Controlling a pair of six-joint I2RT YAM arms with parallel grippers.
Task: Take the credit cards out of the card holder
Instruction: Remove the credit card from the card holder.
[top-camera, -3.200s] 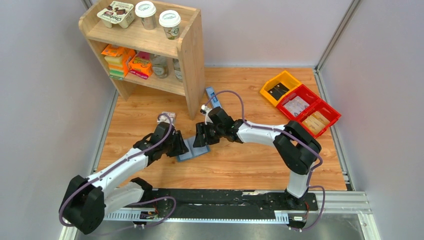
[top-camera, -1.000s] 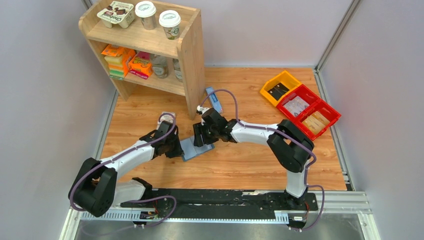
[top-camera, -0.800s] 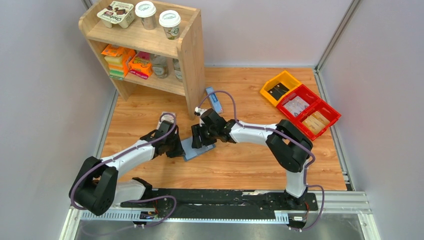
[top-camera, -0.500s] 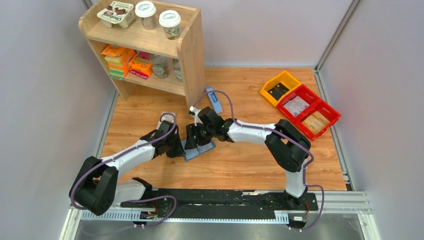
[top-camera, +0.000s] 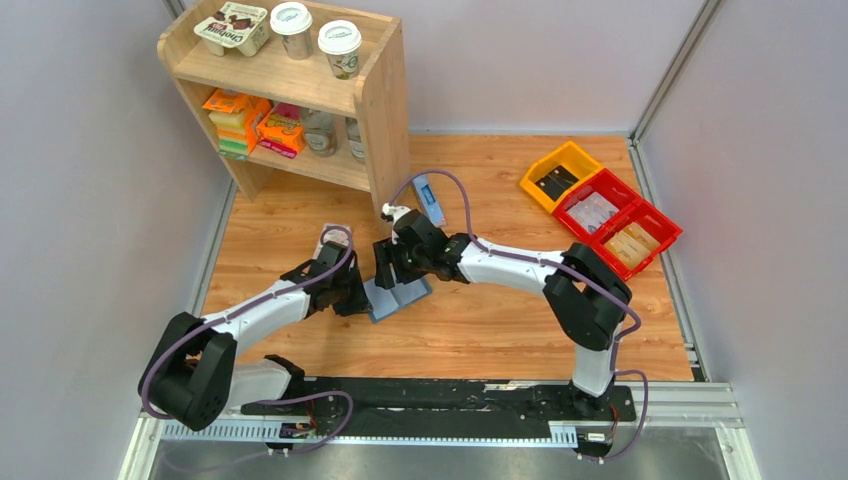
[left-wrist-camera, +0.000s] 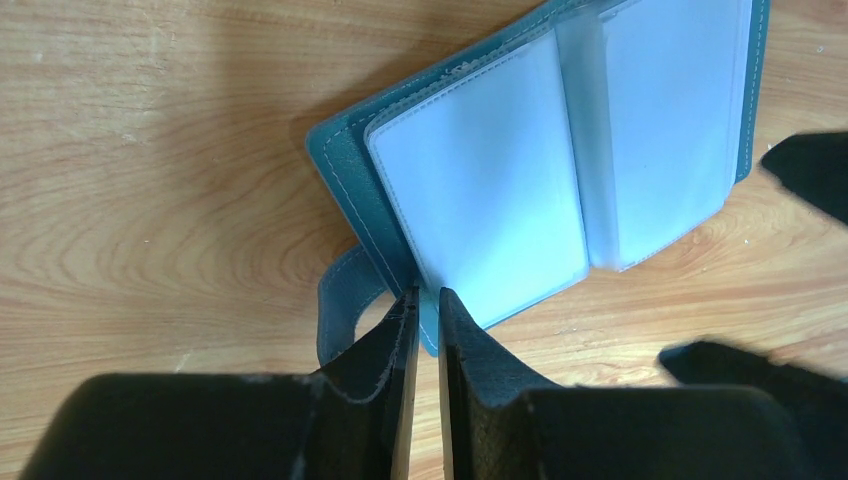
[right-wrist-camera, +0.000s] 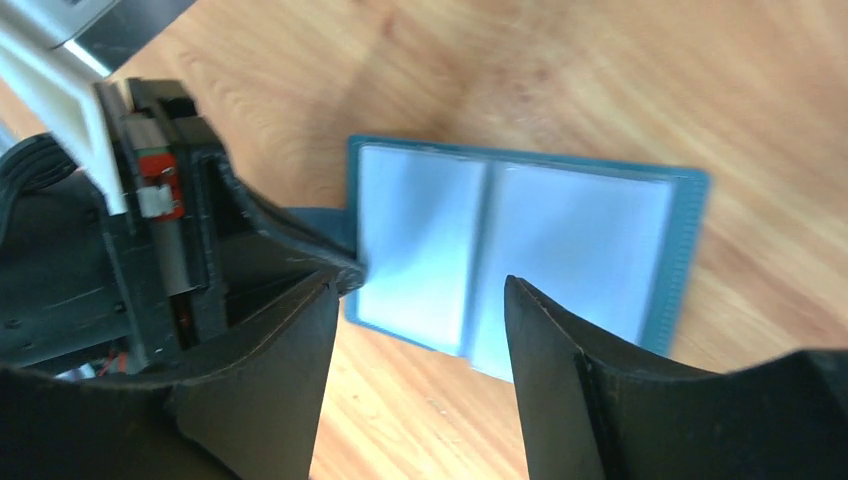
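On wooden table, left pincer pinches card holder edge; right pincer gapes above.

**Work cell, overhead view.** A wood-grain desk is enclosed on three sides by pale lilac-grey walls, which meet at aluminium corner posts. A two-tier wooden shelf unit stands at the rear left of the desk. On top of the shelf unit are two lidded paper cups and a yoghurt multipack. Its lower tier holds orange packs and clear containers. Well to the right of the shelf unit, a yellow bin and red bins form a diagonal row. The light is even and the shadows are soft.
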